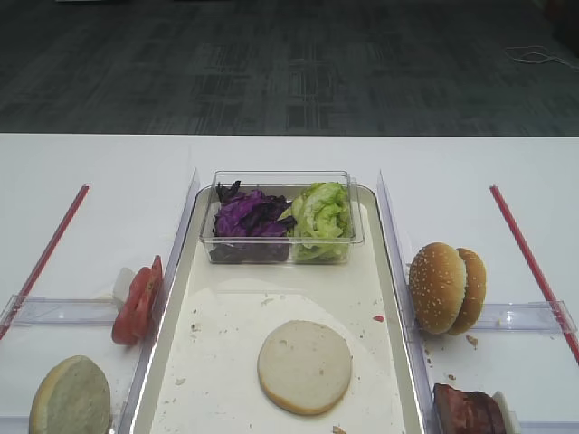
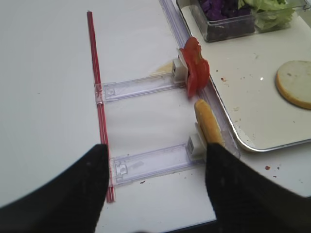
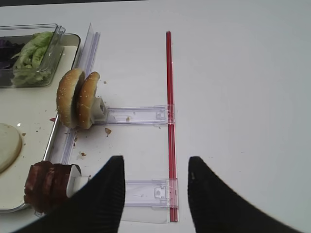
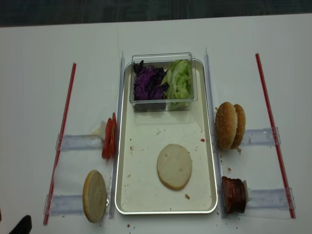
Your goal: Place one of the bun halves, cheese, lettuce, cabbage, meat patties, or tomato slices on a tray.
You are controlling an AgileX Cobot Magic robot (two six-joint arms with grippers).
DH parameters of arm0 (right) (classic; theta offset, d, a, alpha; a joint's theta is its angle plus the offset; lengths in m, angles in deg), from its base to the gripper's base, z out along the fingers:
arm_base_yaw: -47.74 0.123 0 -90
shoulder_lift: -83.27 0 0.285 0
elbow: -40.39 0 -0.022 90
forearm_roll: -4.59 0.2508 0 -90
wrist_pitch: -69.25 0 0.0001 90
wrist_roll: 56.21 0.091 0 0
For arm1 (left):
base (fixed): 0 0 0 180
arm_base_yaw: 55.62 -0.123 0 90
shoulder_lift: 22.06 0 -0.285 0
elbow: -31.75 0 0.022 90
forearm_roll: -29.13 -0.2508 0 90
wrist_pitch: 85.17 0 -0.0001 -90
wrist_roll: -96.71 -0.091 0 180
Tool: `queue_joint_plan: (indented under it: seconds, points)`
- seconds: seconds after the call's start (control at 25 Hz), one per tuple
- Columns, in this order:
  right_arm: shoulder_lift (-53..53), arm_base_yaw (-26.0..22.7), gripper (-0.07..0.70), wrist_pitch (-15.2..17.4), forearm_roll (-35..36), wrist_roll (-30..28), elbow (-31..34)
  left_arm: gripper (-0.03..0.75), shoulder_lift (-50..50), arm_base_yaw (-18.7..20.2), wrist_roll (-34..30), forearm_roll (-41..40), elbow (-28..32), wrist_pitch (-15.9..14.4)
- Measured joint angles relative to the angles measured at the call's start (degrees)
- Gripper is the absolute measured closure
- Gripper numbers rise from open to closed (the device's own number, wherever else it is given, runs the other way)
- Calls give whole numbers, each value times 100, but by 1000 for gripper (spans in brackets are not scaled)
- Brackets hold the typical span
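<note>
Bun half (image 4: 174, 166) flat on tray (image 4: 141, 195), both end effectors apart, empty.

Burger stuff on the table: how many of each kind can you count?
Pale bun halves: 2
Sesame buns: 2
Tomato slices stack: 1
Meat patties stack: 1
Cabbage clump: 1
Lettuce clump: 1
Total: 8
</note>
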Motion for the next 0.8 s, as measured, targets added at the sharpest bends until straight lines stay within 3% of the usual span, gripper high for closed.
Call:
queue_joint_plan:
  seconds: [0.4, 0.64, 0.8]
  points:
    - [0, 0, 307, 0, 0, 0, 0, 303, 0, -15, 218, -249, 0, 0]
    - [0, 0, 307, 0, 0, 0, 0, 303, 0, -388, 218, -286, 0, 0]
    - [0, 0, 307, 0, 0, 0, 0, 303, 0, -434, 218, -290, 0, 0]
